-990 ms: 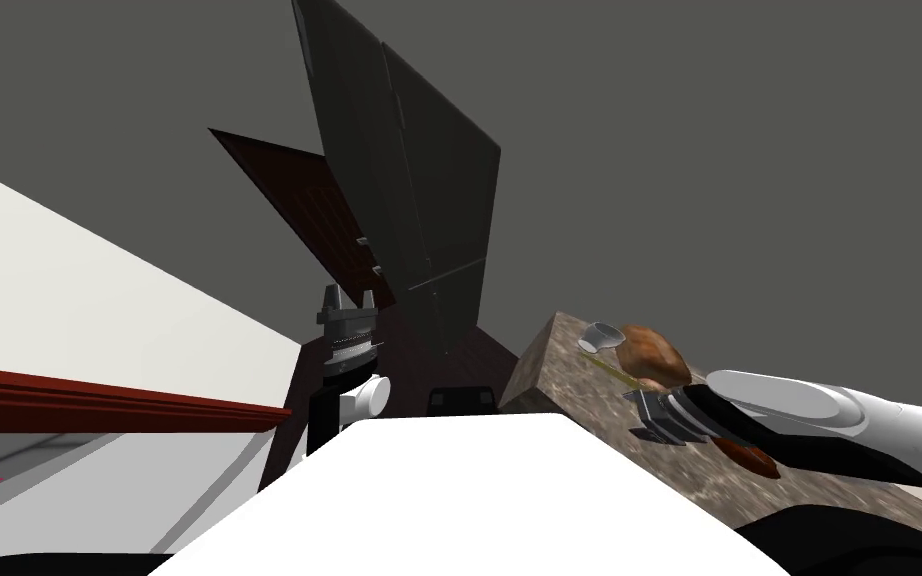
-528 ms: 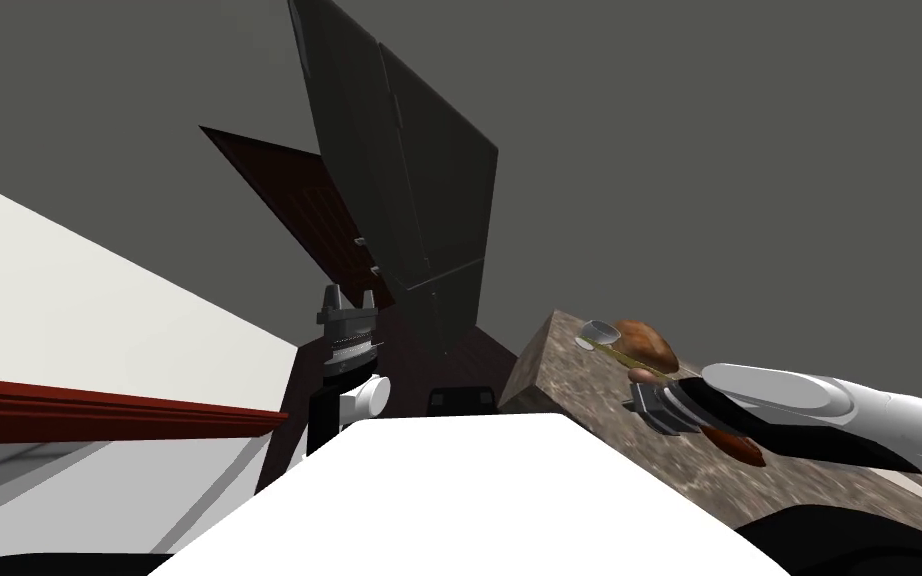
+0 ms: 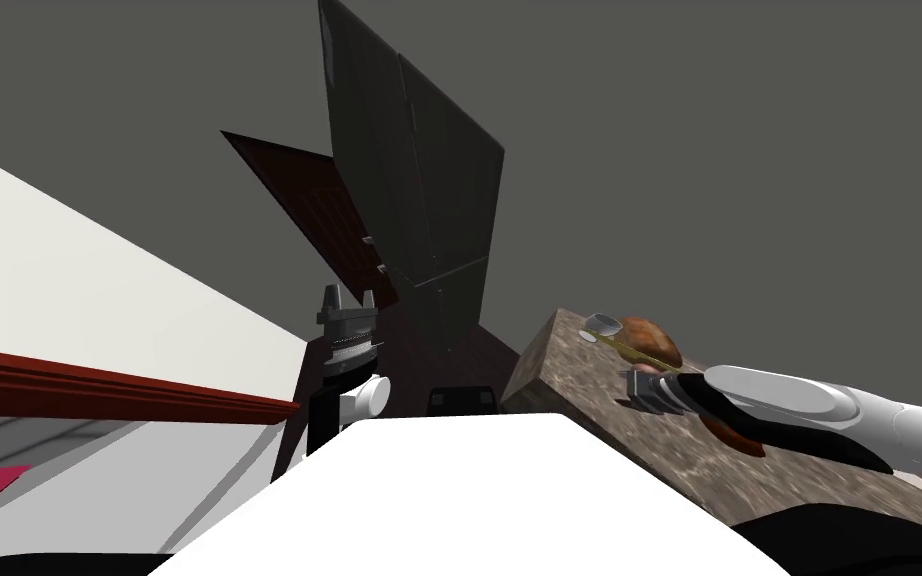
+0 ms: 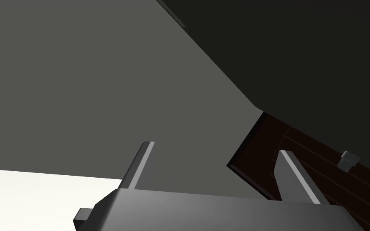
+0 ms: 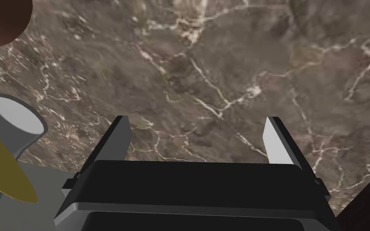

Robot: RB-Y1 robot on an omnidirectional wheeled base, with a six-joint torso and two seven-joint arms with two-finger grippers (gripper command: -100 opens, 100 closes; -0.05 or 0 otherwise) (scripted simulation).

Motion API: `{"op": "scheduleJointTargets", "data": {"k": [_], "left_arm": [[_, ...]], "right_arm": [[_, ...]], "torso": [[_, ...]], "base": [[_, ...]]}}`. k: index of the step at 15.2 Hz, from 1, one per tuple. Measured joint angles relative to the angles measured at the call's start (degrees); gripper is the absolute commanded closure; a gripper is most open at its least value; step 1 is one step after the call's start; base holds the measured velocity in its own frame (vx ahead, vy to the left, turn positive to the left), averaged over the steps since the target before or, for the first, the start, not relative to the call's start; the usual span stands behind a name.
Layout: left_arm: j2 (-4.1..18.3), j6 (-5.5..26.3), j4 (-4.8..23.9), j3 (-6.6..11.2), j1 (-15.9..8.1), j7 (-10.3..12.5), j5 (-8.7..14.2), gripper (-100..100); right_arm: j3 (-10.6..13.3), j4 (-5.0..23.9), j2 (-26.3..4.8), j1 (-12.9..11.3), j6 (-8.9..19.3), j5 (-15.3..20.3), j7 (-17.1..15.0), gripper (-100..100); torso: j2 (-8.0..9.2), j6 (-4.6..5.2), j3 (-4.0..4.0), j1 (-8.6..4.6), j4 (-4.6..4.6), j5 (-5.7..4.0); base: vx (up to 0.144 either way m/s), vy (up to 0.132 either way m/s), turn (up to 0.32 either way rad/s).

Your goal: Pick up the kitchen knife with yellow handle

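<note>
The knife's yellow handle [image 3: 632, 352] lies as a thin strip on the brown marbled counter [image 3: 554, 375], between a grey cup [image 3: 602, 325] and a brown rounded thing [image 3: 654, 340]. My right gripper [image 3: 639, 385] hovers low over the counter just short of them. In the right wrist view it [image 5: 196, 134] is open over bare marble [image 5: 220, 72]. The yellow handle [image 5: 7, 172] and the grey cup [image 5: 15, 120] sit off to one side, outside the fingers. My left gripper [image 3: 348, 298] is held upright beside my chest, and its wrist view shows it [image 4: 220, 164] open and holding nothing.
A tall dark cabinet [image 3: 419, 200] stands ahead, with a dark red-brown door [image 3: 319, 215] to its left. The counter's corner edge [image 3: 521, 365] falls away toward the dark floor. A white wall with a red rail [image 3: 99, 390] runs along the left.
My right gripper has slid forward along the counter toward the cup and the yellow handle. The head view has shifted slightly. The left arm has stayed put.
</note>
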Motion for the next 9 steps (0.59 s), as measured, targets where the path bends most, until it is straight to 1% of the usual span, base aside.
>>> {"op": "scheduleJointTargets", "data": {"k": [2,3,4,9], "left_arm": [[0.00,0.00,0.00,0.00,0.00,0.00,0.00,0],[0.00,0.00,0.00,0.00,0.00,0.00,0.00,0],[0.00,0.00,0.00,0.00,0.00,0.00,0.00,0],[0.00,0.00,0.00,0.00,0.00,0.00,0.00,0]], "right_arm": [[0.31,0.72,0.93,-1.09,1.87,0.56,0.28,-100],[0.14,1.00,1.32,-1.09,2.74,0.52,0.59,-100],[0.31,1.49,2.03,-1.65,3.62,0.82,0.92,-100],[-0.42,4.48,5.68,-3.01,8.73,1.56,3.68,-100]], "torso": [[-0.02,0.00,-0.01,0.00,0.00,0.01],[-0.05,0.01,-0.03,-0.02,-0.01,0.00],[-0.08,0.00,-0.04,-0.05,-0.02,-0.01],[-0.11,0.00,-0.06,-0.03,-0.02,0.00]], "base": [[-0.040,0.047,0.035],[-0.030,0.039,0.039],[-0.035,0.048,0.074],[-0.030,0.047,0.048]]}}
